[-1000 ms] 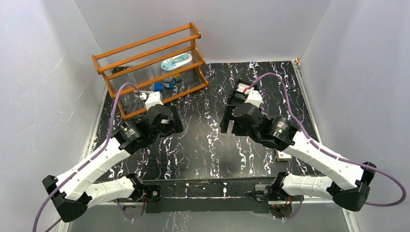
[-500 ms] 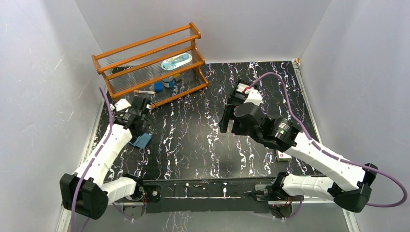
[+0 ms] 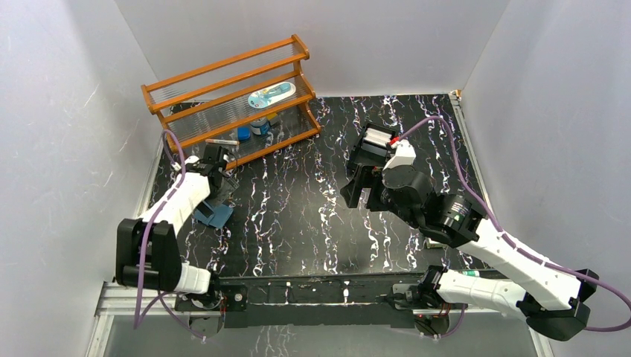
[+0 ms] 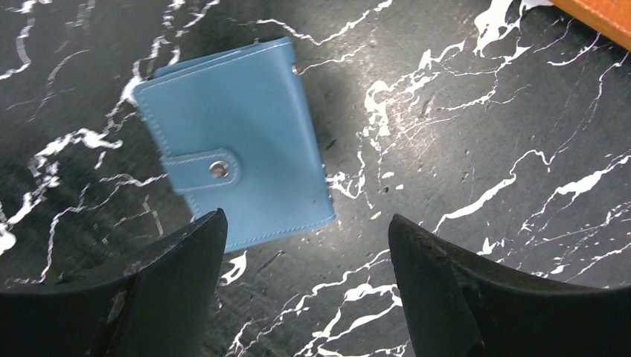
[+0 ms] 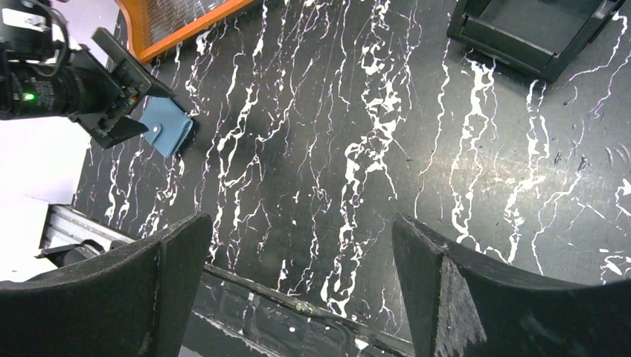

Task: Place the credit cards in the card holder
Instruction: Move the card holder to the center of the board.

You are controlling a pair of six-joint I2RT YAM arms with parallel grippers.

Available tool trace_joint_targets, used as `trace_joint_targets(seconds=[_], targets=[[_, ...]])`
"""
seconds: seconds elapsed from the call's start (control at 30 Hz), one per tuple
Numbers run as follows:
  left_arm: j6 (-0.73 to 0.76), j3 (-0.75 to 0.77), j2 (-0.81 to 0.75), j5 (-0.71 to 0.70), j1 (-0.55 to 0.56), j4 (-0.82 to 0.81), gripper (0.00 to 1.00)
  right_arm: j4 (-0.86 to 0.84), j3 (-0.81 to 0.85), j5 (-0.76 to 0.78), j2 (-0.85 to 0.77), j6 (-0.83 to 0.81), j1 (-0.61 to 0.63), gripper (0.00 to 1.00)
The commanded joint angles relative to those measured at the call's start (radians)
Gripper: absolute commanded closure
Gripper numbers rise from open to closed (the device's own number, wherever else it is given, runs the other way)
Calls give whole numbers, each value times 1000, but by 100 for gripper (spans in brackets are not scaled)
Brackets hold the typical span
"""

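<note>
The card holder (image 4: 234,141) is a closed teal-blue wallet with its snap tab fastened, lying flat on the black marble table. It also shows in the top view (image 3: 213,215) and in the right wrist view (image 5: 167,126). My left gripper (image 4: 305,230) is open and empty, hovering just beside the wallet's near edge; in the top view it (image 3: 218,178) is at the far left. My right gripper (image 5: 301,230) is open and empty, high over the table's middle (image 3: 356,192). A few pale flat pieces lie in the black tray (image 3: 366,158); I cannot tell whether they are the credit cards.
A wooden rack (image 3: 231,111) holding small items stands at the back left, just beyond the left gripper; its corner shows in the left wrist view (image 4: 603,9). The black tray's rim also shows in the right wrist view (image 5: 513,44). The white left wall is close to the left arm.
My left arm has swung left and down toward the blue wallet. My right arm has barely moved.
</note>
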State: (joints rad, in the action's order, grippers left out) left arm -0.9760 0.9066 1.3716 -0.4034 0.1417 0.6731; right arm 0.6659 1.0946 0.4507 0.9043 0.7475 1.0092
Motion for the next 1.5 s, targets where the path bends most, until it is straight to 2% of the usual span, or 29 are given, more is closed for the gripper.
trace_joint_targets(seconds=[0.0, 0.13, 0.33, 0.43, 0.57, 0.8, 0.93, 1.07, 1.2, 1.33, 1.47], targets=[[99, -3, 87, 81, -11, -84, 21, -55, 1, 38, -19, -50, -3, 2], [206, 9, 142, 135, -10, -100, 22, -32, 14, 68, -15, -69, -3, 2], [250, -68, 89, 281, 16, -178, 23, -33, 5, 91, -24, -63, -3, 2], [203, -104, 81, 320, 75, -202, 27, -34, 8, 97, -23, -58, -3, 2], [130, -114, 108, 352, 206, -244, 28, -16, 22, 115, -15, -62, -4, 2], [61, 52, 242, 416, 436, -285, 31, 17, 32, 144, 11, -53, -3, 2], [97, 182, 294, 497, 491, -292, 32, 59, 35, 147, 24, -20, -3, 1], [217, 231, 262, 485, 484, -262, 28, 104, 24, 126, 24, 48, -3, 2], [327, 237, 250, 421, 419, -166, 25, 119, -9, 115, -1, 98, -3, 3], [393, 207, 228, 374, 331, -141, 21, 83, -35, 92, -33, 98, -3, 4], [423, 194, 256, 375, 286, -163, 16, 124, -11, 110, -27, 120, -3, 4]])
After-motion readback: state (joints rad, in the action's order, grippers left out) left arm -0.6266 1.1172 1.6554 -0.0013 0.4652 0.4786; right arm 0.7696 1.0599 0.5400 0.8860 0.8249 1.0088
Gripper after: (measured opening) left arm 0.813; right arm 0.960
